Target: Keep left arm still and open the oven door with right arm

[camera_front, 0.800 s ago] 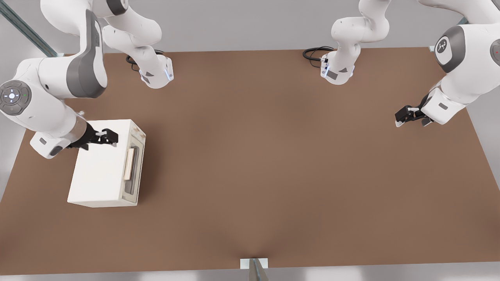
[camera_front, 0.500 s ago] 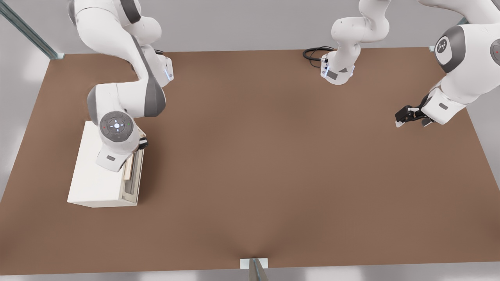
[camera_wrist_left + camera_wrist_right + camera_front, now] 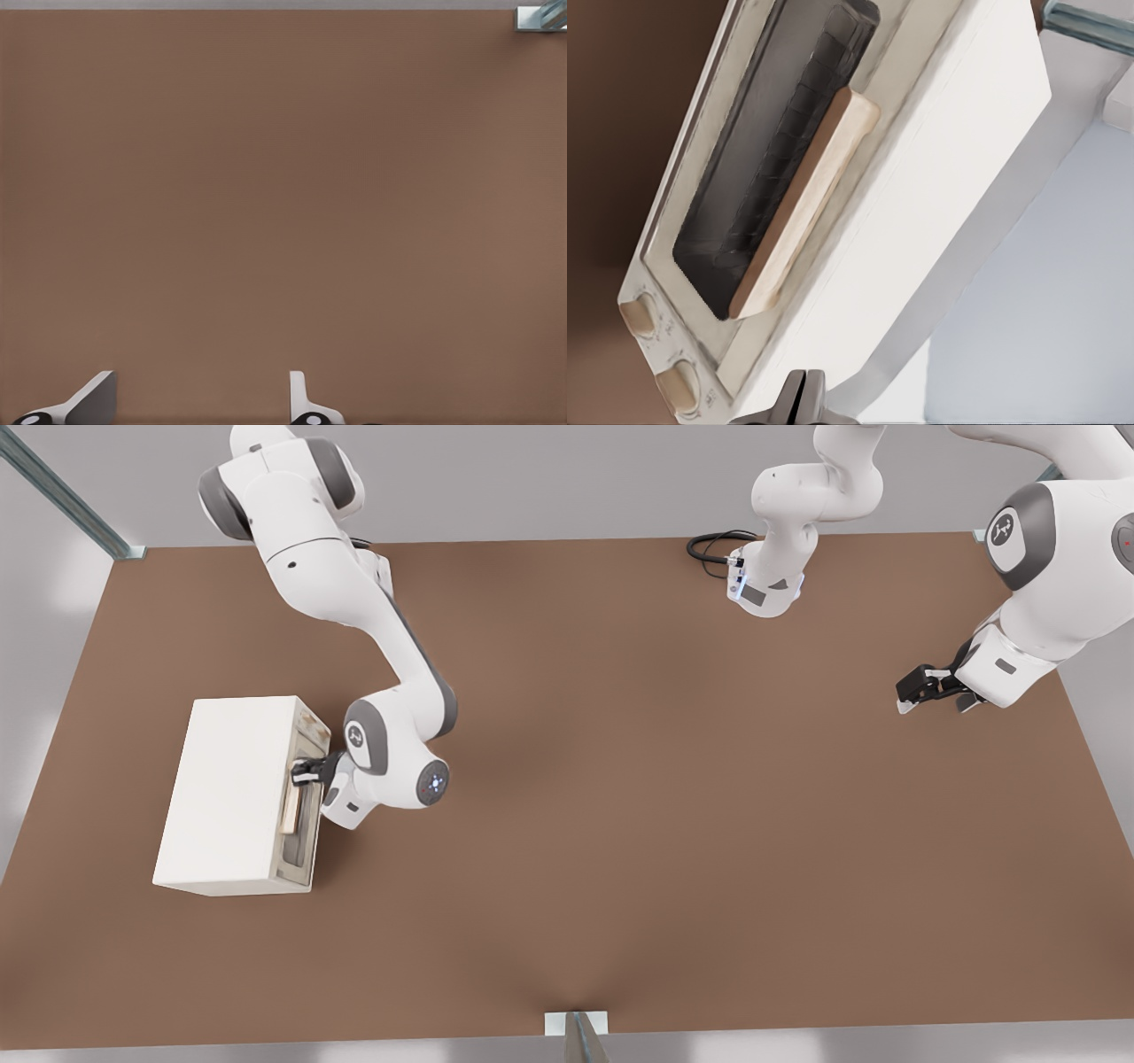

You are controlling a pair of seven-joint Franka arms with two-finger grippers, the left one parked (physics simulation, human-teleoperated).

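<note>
The gripper (image 3: pixel 304 771) sits against the oven door (image 3: pixel 304 797); bare table (image 3: pixel 620 824) lies open toward the front view's right.

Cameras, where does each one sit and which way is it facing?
Front view: high above the table, looking down; both arms show, with the gripper at the oven door.
Right wrist view: on the right arm, facing the door's handle close up; the shut gripper shows at the edge.
Left wrist view: on the left arm, facing only table; two fingertips show.
Shared: front and right wrist views both show the oven.
</note>
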